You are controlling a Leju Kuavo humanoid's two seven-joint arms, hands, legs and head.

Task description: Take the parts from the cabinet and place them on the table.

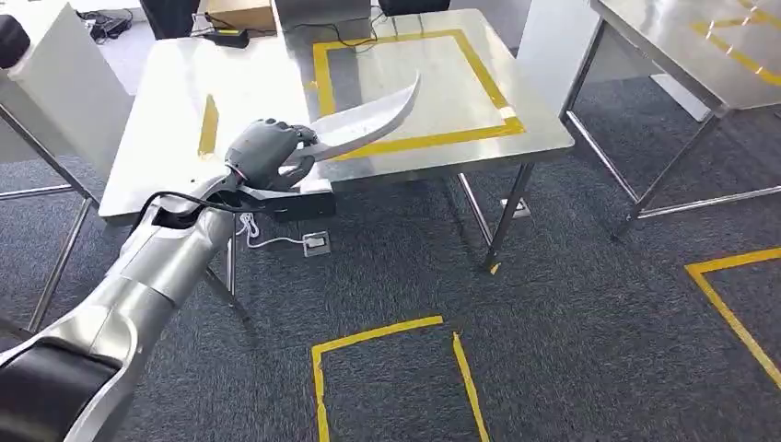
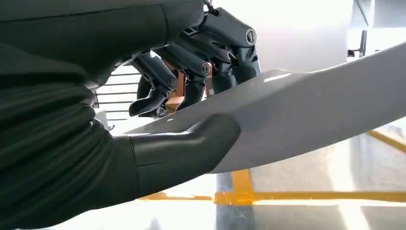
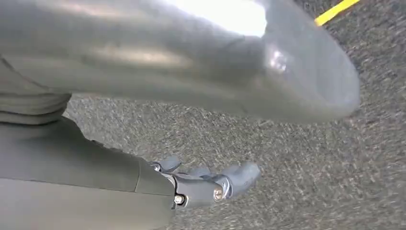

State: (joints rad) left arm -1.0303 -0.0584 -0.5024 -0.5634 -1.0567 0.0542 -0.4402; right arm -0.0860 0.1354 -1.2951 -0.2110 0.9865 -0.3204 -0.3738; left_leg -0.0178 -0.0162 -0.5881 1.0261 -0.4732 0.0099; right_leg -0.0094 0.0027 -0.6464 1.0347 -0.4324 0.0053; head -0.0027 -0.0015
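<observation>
Left hand (image 1: pixel 267 152) clamped on curved grey part (image 1: pixel 368 120) over table's (image 1: pixel 175 101) near edge, right hand (image 3: pixel 210 184) empty, fingers apart, above carpet (image 3: pixel 297 158)

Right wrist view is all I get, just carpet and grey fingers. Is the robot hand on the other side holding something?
Observer: Yes. The left robot hand grips a long, curved, light grey part.
Operator: Where is it?
Observer: In the head view it reaches over the steel table, its tip inside the yellow tape square.
Operator: How does it hold it?
Observer: In the left wrist view the thumb lies on one face and the darker fingers curl over the other.
Operator: And my robot hand?
Observer: The right robot hand holds nothing, fingers loose over the carpet.
</observation>
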